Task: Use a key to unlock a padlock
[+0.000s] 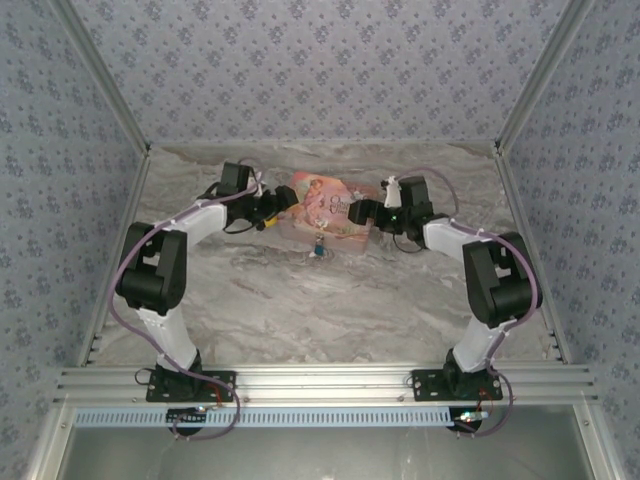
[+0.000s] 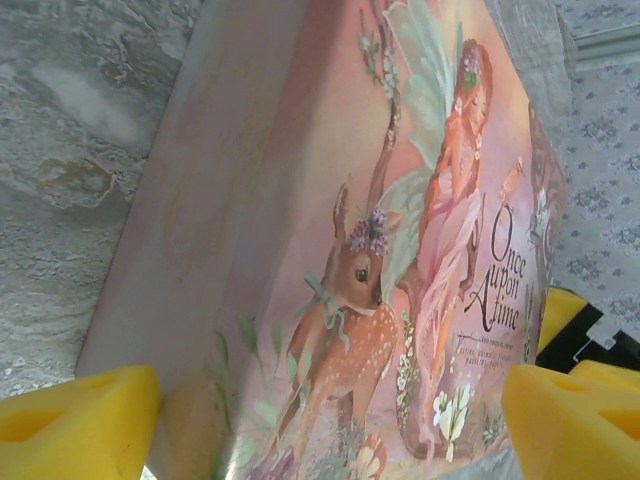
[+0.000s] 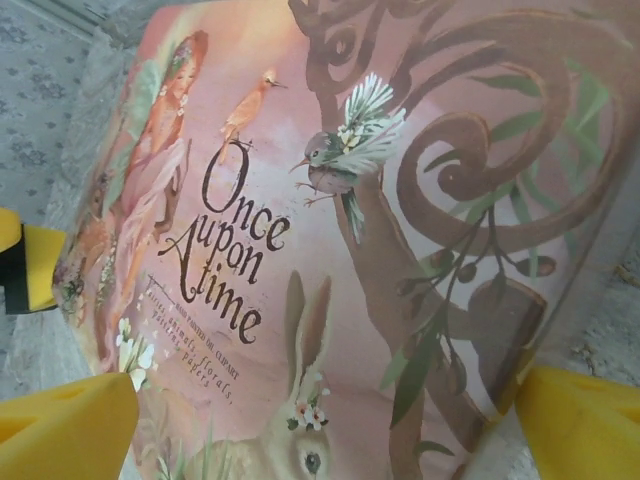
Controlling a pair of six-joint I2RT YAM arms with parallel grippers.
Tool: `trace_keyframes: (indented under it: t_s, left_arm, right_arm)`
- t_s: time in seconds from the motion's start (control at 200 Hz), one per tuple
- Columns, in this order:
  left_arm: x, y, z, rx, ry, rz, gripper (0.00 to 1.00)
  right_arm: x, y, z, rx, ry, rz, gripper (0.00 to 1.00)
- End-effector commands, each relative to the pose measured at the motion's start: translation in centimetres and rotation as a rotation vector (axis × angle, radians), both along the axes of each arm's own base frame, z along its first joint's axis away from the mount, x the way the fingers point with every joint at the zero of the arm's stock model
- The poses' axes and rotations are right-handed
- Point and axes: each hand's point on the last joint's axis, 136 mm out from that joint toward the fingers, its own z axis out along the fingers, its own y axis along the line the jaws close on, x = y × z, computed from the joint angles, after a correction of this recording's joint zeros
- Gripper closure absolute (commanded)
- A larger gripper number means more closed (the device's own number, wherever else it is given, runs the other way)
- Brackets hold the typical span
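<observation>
Top view: padlock point(image 1: 319, 247) lies on the table point(image 1: 300, 300), just on the near side of the pink box point(image 1: 325, 208), and nothing holds it. I can make out no key. Its long axis seems to run far-to-near; shackle end too small to tell. My left tool point(image 1: 268, 216) and right tool point(image 1: 358, 212) flank the box.

Left wrist: pads point(image 2: 80, 420) spread, box between them.

Right wrist: pads point(image 3: 65, 430) spread likewise.

Judgement: unlocking not yet begun.

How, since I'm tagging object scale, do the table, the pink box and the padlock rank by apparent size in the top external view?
Largest to smallest:
1. table
2. pink box
3. padlock, tiny, just in front of the box
The gaps are wide, so camera nearness does not blur this order.
</observation>
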Motion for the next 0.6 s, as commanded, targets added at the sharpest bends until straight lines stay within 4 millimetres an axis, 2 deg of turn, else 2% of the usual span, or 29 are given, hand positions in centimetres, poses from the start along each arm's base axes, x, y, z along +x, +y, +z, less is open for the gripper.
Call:
trace_keyframes:
  t_s: [0.0,0.175,0.2,0.255,0.39,0.595]
  left_arm:
    - [-0.5,-1.3,1.6,-0.038,-0.041,-0.063,0.13]
    - [-1.9,-1.4,1.6,-0.033,-0.036,-0.065,0.14]
    - [-2.2,-1.4,1.5,-0.032,-0.032,-0.063,0.14]
    - [-2.8,-1.4,1.7,-0.034,-0.033,-0.057,0.14]
    - [-4.9,-1.6,1.5,-0.024,-0.021,-0.049,0.14]
    - [-8.7,-1.8,0.1,0.002,0.018,-0.029,0.14]
  right_arm:
    - [0.1,2.4,0.3,0.004,0.000,0.108,0.03]
    - [0.7,4.5,-0.4,-0.018,0.007,0.193,0.04]
    - [1.4,5.1,0.6,-0.011,-0.021,0.206,0.04]
    - [1.6,5.8,0.6,-0.013,-0.028,0.231,0.04]
    - [1.8,7.3,0.5,-0.021,-0.035,0.282,0.04]
    - [2.4,8.1,0.5,-0.015,-0.046,0.295,0.03]
